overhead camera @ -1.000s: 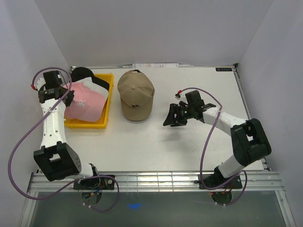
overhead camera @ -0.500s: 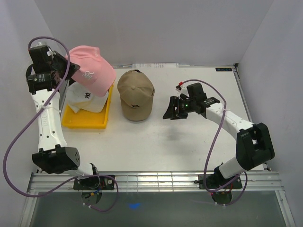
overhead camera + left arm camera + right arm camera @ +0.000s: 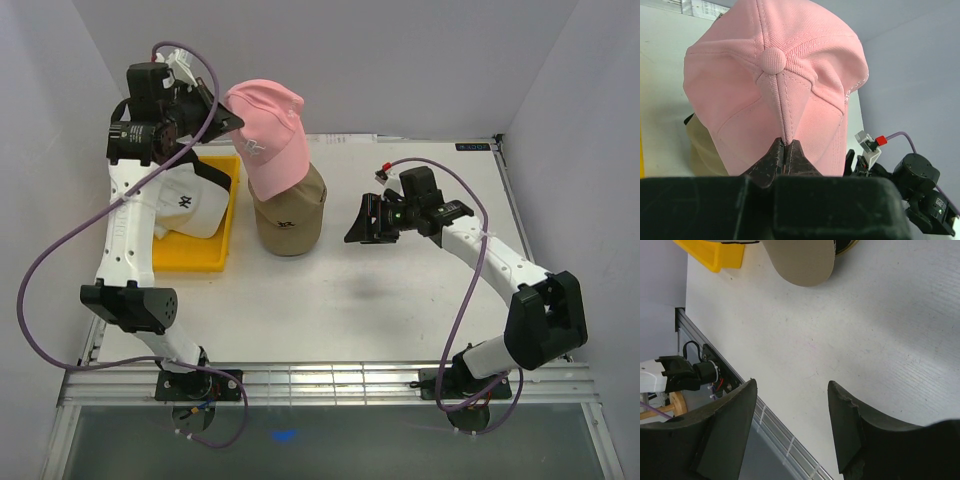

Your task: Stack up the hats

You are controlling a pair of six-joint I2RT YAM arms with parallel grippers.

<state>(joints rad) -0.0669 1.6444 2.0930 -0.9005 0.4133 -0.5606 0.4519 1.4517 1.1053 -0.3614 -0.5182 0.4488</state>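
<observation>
Setting: robot lab test cell. White table (image 3: pixel 380 300) w/ plain white walls (image 3: pixel 400 60) (three sides), alu. rail (image 3: pixel 330 382), loose cables (image 3: pixel 21 310).

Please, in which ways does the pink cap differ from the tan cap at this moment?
The pink fabric baseball cap is pinched by the fingers of the left gripper and hangs in the air; the tan fabric baseball cap rests on the white table. The pink cap is tilted; the tan cap sits level, brim toward the arms. The pink cap's logo is white, the tan cap's dark. Both have the same shape.
</observation>
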